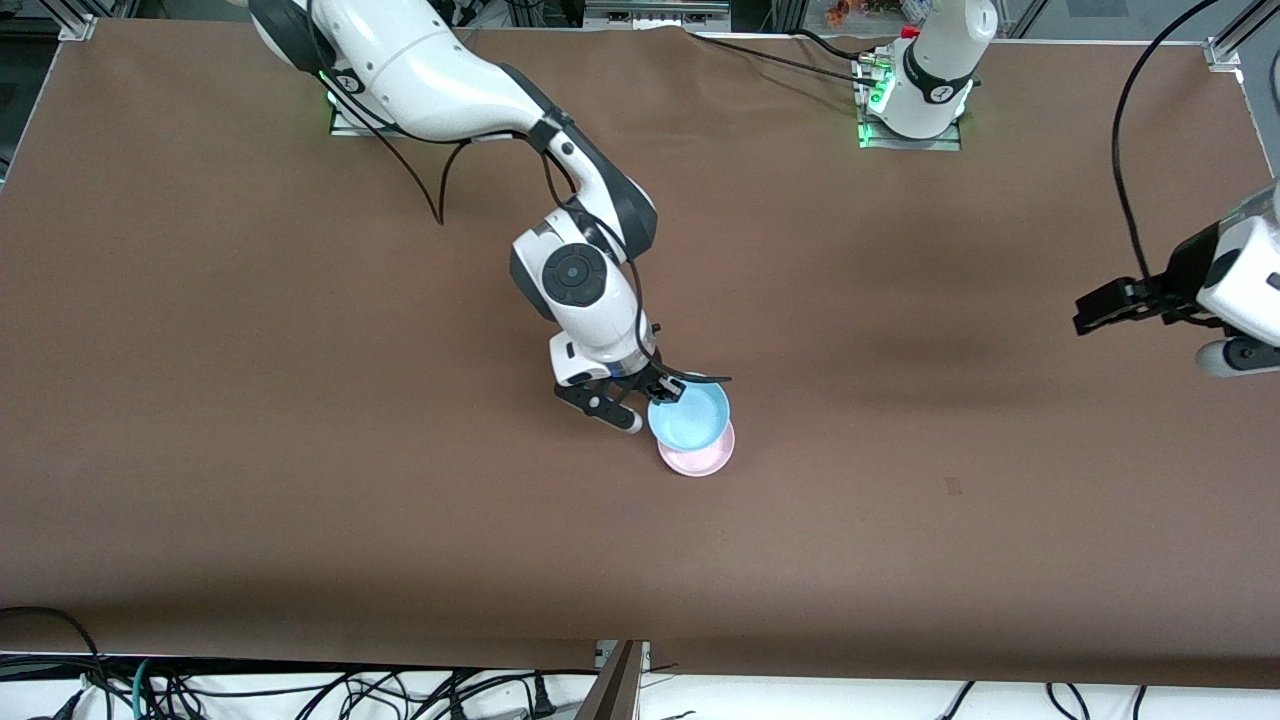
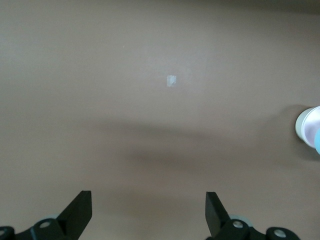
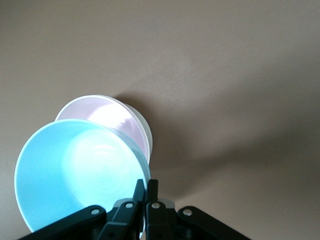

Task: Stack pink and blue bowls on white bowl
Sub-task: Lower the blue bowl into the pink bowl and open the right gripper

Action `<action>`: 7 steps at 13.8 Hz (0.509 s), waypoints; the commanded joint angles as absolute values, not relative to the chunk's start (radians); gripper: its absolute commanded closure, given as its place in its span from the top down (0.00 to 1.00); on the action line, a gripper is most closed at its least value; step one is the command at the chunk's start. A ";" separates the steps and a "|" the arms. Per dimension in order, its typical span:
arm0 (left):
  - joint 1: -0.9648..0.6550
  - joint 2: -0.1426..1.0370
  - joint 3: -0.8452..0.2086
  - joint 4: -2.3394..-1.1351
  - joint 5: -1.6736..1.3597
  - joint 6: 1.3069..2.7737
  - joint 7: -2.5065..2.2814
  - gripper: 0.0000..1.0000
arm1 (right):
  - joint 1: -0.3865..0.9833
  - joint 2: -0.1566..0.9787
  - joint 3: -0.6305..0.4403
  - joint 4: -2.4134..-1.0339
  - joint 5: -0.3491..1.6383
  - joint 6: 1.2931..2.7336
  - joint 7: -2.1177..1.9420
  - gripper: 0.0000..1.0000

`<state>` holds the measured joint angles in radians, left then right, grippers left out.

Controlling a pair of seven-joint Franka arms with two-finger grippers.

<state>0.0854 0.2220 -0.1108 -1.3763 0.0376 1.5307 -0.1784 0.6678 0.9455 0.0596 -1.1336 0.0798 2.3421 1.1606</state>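
Right gripper (image 1: 655, 392) pinches the blue bowl (image 1: 690, 414) by its rim — held above the pink bowl (image 1: 700, 458) for stacking; left gripper (image 1: 1100, 310) waits, spread open.

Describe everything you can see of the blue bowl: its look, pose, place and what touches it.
The blue bowl is small, round and light sky blue, smooth like plain plastic, empty and unmarked. The right gripper is shut on its rim and holds it tilted, lifted over the pink bowl, which sits in the white bowl near the middle of the table. Whether its underside touches the pink bowl cannot be told.
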 commanded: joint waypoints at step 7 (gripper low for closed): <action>0.080 0.212 -0.081 -1.397 -0.009 1.506 -0.144 1.00 | 0.690 0.991 0.011 -1.062 0.066 2.414 1.184 0.00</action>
<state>0.0786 0.2193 -0.0911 -1.3910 0.0127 1.5132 -0.1679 0.6769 0.9646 0.0314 -1.1143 0.0797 2.4051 1.1643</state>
